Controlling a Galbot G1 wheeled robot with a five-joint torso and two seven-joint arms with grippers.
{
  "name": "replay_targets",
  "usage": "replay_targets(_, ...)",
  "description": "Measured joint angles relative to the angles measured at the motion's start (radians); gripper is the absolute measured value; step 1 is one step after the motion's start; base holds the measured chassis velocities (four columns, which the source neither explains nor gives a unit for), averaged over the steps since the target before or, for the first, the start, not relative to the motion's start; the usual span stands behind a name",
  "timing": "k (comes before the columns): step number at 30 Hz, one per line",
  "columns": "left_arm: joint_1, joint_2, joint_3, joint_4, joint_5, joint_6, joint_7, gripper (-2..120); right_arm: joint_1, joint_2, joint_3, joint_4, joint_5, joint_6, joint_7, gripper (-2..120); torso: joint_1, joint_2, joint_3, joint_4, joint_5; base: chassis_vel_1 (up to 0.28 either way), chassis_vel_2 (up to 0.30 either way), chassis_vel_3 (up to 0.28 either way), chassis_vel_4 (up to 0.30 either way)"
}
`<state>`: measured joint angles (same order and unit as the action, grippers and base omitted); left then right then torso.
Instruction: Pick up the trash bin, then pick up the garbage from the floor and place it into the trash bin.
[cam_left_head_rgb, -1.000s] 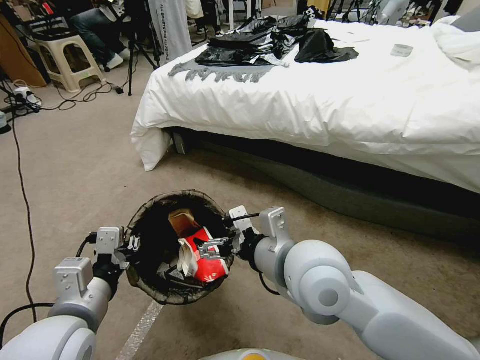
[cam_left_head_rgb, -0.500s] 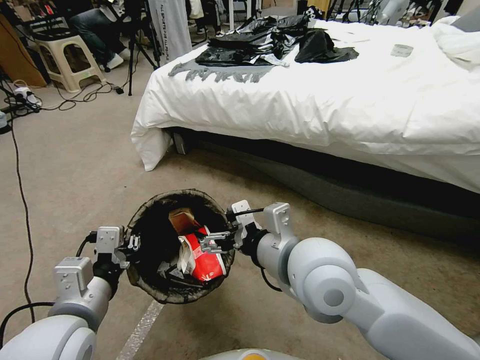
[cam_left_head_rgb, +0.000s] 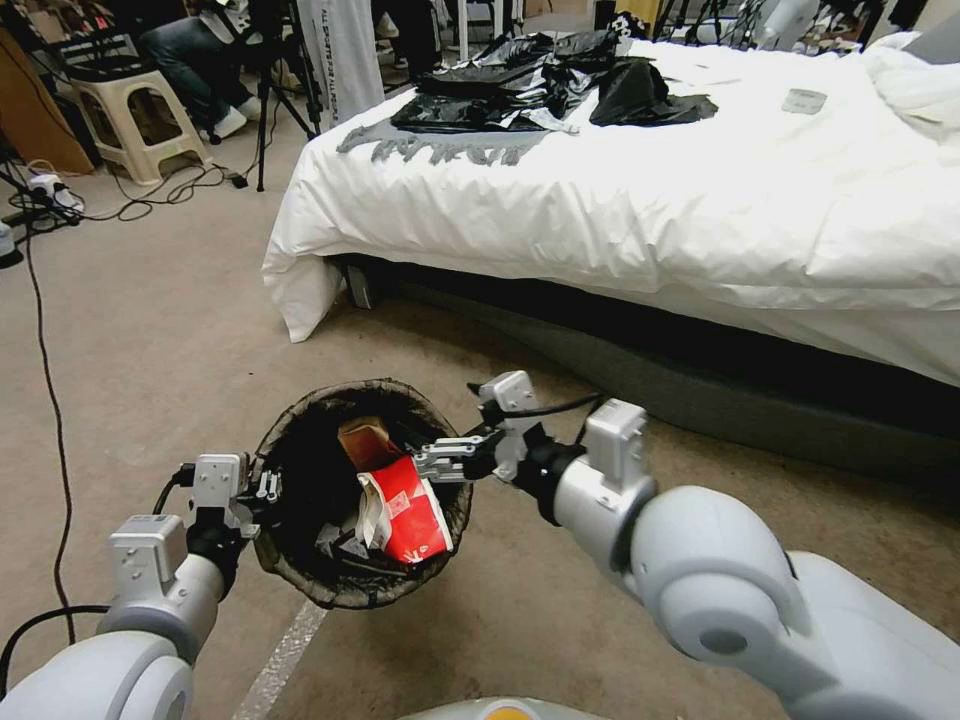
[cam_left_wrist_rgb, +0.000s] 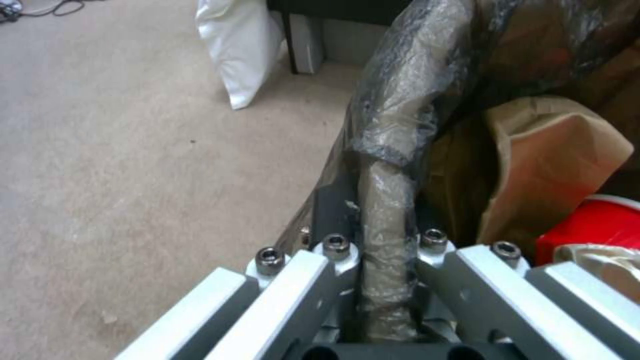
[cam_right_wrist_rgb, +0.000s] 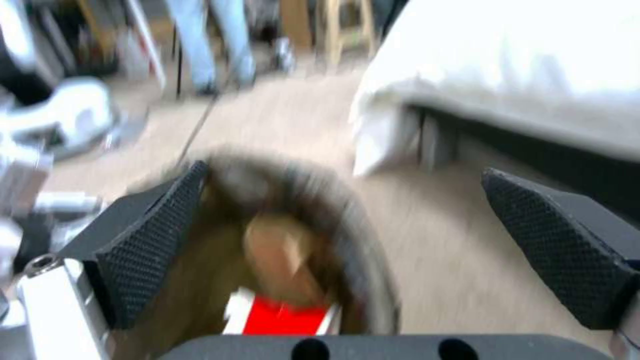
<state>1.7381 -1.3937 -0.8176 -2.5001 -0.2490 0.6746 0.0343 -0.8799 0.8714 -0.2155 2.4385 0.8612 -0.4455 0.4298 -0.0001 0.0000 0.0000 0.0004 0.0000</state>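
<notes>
left gripper clamps the trash bin by its near-left rim; right gripper, jaws spread and empty, hovers over the right rim, above the red-white carton.

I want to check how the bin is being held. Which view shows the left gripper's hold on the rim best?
The left wrist view: the left gripper is shut on the bagged rim of the trash bin, seen up close. The head view shows that gripper at the bin's left edge, small. The right wrist view is too blurred.
</notes>
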Motion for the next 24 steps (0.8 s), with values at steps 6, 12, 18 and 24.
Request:
replay_targets(6, 0.005, 0.001, -0.001, 0.000, -0.001, 0.000, -0.001, 1, -0.214, -0.019, 0.178, -0.015, -0.231, 0.134, -0.093, 100, 0.000, 0.000, 0.000, -0.0006, 0.0002, 0.000, 0.000, 0.000, 0.000)
replay_targets(12, 0.008, -0.002, -0.004, 0.000, -0.002, -0.002, -0.002, 1, -0.357, 0.016, 0.340, -0.029, -0.312, 0.164, -0.097, 100, 0.000, 0.000, 0.000, -0.0001, 0.0001, 0.000, 0.000, 0.000, 0.000)
replay_targets(18, 0.016, 0.001, -0.011, 0.000, -0.005, 0.002, -0.002, 1, -0.581, 0.105, 0.576, -0.030, -0.459, 0.234, -0.174, 100, 0.000, 0.000, 0.000, -0.0005, 0.0000, 0.000, 0.000, 0.000, 0.000)
replay_targets(24, 0.019, -0.004, -0.008, 0.000, -0.006, 0.007, -0.002, 1, -0.746, 0.225, 0.697, -0.036, -0.616, 0.316, -0.235, 100, 0.000, 0.000, 0.000, -0.0004, -0.0003, 0.000, 0.000, 0.000, 0.000)
